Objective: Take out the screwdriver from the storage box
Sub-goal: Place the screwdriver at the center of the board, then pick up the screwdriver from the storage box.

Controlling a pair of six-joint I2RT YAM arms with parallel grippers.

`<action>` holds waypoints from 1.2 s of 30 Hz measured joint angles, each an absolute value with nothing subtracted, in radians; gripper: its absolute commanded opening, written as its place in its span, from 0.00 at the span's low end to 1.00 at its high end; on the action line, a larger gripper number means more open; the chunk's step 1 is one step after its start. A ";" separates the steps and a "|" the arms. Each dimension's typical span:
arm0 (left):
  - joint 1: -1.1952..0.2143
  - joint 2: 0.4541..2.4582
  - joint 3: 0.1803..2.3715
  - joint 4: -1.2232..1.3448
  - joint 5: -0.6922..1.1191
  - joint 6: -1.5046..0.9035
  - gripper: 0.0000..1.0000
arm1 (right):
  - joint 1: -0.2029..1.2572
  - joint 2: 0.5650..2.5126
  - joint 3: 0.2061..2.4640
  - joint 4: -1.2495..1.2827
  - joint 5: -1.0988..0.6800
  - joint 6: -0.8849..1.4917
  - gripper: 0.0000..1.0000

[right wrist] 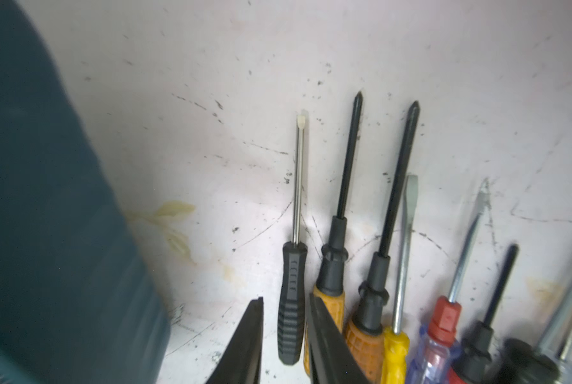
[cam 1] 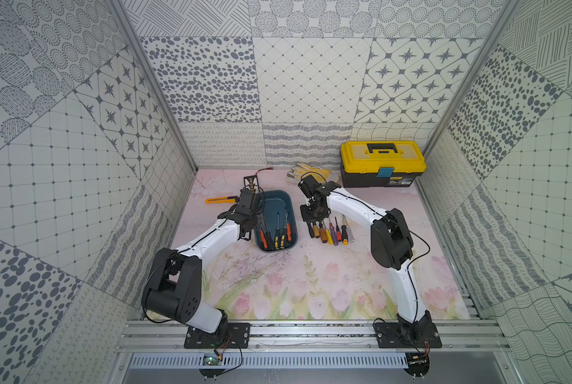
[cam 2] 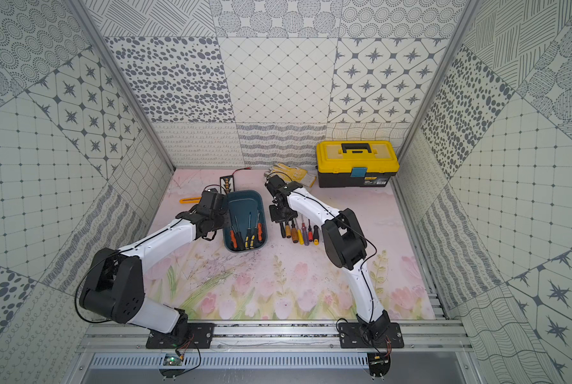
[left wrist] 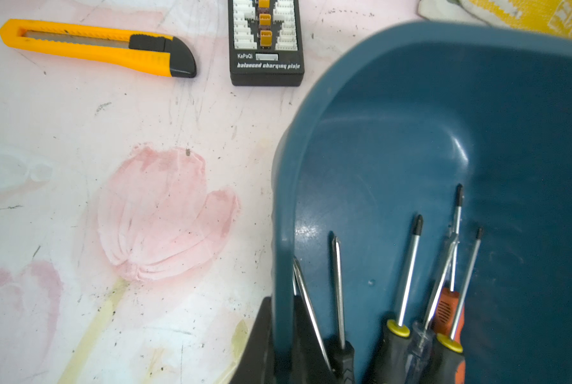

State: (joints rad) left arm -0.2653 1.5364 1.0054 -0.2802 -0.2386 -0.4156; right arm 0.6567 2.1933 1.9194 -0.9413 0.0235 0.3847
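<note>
Left tool [left wrist: 281,332]: clamped on storage box [left wrist: 286,199] rim | right tool [right wrist: 285,301]: narrowly parted astride black screwdriver [right wrist: 293,282] on tabletop [right wrist: 211,133] | nearby: utility knife [left wrist: 98,46], charging plate [left wrist: 266,43], gloves [cam 1: 311,173], toolbox [cam 1: 382,163]

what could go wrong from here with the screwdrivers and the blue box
1. The right tool straddles the black-handled screwdriver lying on the table, one finger close beside its orange-handled neighbour; lifting off skewed might knock either out of line.
2. The left tool is clamped on the storage box wall; any arm motion may tip or slide it.
3. Inside, the clear-handled screwdriver lies across another's shaft; the next pick could snag both.
</note>
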 measured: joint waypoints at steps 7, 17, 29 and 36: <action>-0.265 1.538 1.005 -0.280 -0.235 -0.416 0.00 | 0.657 2.070 1.896 -0.856 -0.064 0.385 0.31; -0.265 1.546 1.005 -0.279 -0.222 -0.416 0.00 | 0.716 2.009 1.822 -0.778 -0.188 0.400 0.48; -0.265 1.547 1.005 -0.279 -0.216 -0.416 0.00 | 0.791 2.007 1.735 -0.743 -0.259 0.446 0.50; -0.265 1.547 1.011 -0.281 -0.214 -0.416 0.00 | 0.806 2.039 1.742 -0.744 -0.262 0.483 0.48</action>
State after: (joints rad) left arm -0.2653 1.5471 1.0111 -0.2806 -0.2138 -0.4164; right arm 0.8059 2.0388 1.7416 -0.7441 -0.2619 0.4828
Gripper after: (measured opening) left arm 0.118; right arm 0.479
